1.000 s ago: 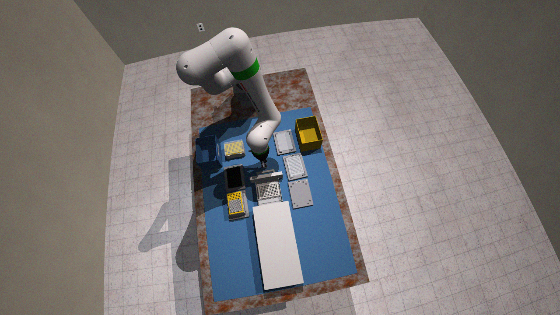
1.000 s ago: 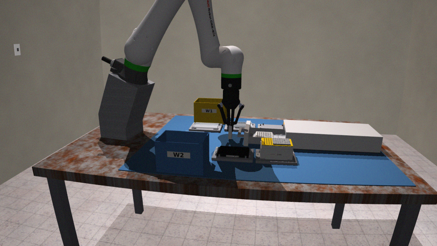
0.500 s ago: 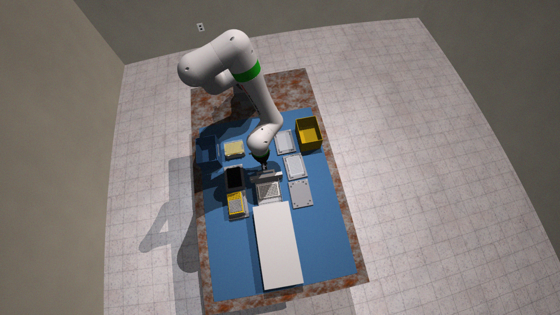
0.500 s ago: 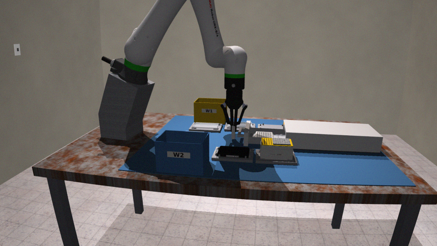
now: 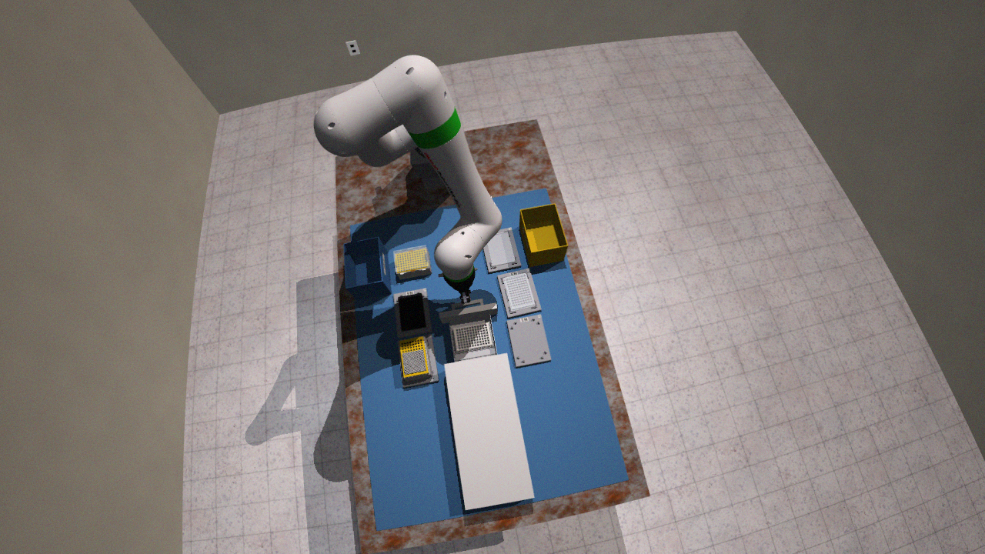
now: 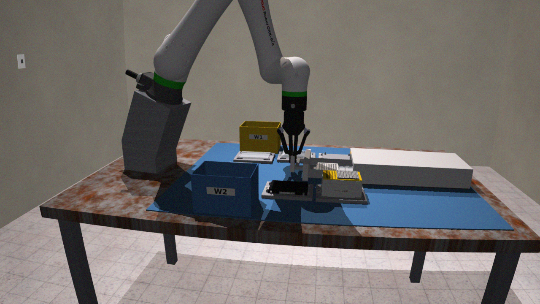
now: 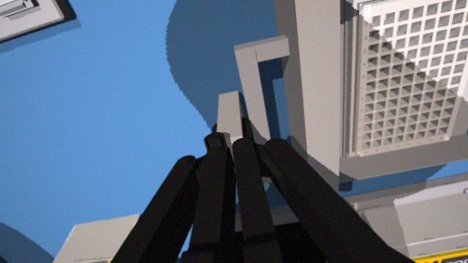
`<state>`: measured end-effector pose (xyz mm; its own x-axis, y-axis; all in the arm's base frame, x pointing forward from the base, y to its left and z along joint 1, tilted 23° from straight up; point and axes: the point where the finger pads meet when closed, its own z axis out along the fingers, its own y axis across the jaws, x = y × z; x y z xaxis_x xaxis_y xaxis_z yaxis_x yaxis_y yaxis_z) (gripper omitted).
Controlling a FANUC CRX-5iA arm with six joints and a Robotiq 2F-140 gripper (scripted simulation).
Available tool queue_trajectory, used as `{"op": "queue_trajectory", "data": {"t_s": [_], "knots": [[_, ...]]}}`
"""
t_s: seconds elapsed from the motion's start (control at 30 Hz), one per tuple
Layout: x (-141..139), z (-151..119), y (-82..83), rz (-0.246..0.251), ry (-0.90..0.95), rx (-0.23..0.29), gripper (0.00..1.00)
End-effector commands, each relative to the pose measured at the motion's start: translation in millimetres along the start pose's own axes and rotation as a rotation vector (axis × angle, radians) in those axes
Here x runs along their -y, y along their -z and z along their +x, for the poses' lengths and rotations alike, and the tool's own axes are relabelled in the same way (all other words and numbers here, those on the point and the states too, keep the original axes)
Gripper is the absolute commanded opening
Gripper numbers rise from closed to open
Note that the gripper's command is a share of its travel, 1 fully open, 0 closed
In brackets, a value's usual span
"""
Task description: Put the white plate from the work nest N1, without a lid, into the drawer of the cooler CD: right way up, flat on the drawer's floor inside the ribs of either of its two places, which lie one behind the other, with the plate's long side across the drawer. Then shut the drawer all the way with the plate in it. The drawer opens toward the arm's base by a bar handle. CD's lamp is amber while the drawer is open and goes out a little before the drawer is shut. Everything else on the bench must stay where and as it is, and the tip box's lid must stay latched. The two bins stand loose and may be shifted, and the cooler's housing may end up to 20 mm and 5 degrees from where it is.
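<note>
The white well plate lies flat in the open drawer of the white cooler CD. It lies in the place just behind the drawer front, with its long side across the drawer. In the wrist view, the plate sits right behind the grey drawer front. My gripper is shut and empty. It points down close beside the bar handle, on the arm-base side. I cannot tell whether it touches the bar. From the side, its tips hang just above the mat, level with the handle.
The blue bin W2 and a yellow plate stand to the left. A black trough and the yellow tip box flank the drawer. The yellow bin W1, two plate nests and an empty grey nest stand to the right.
</note>
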<state>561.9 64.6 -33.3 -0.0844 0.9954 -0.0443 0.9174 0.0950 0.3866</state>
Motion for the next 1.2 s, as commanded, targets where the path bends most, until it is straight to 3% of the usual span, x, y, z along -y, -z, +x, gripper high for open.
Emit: {"op": "queue_trajectory", "data": {"t_s": [0.0,1.17], "knots": [[-4,0,0.2,0.0,0.0,0.0,0.0],[-43,0,0.2,0.0,0.0,0.0,0.0]]}}
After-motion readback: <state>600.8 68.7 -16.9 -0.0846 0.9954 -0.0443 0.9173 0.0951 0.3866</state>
